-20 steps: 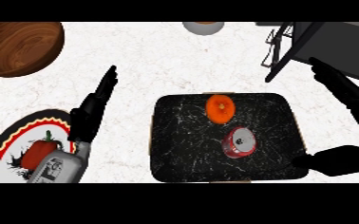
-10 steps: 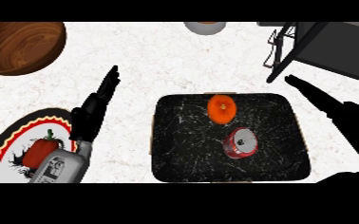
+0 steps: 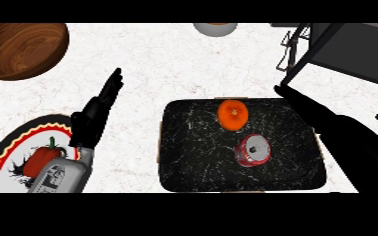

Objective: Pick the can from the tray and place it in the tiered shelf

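Right hand (image 3: 325, 120) stretched flat over the right side of the black tray (image 3: 192, 170), fingers straight and together, holding nothing, tips toward the tray's far right corner. Just left of it, standing upright in the tray, the red can (image 3: 252, 151), silver end up, apart from the fingers. Beyond the can, an orange (image 3: 233, 114). Dark tiered shelf (image 3: 336, 45) at upper right. Left hand (image 3: 96, 112) resting open at left, fingers up, beside a plate (image 3: 16, 150) with a red pepper (image 3: 43, 159). Wooden bowl (image 3: 26, 50) at far left.
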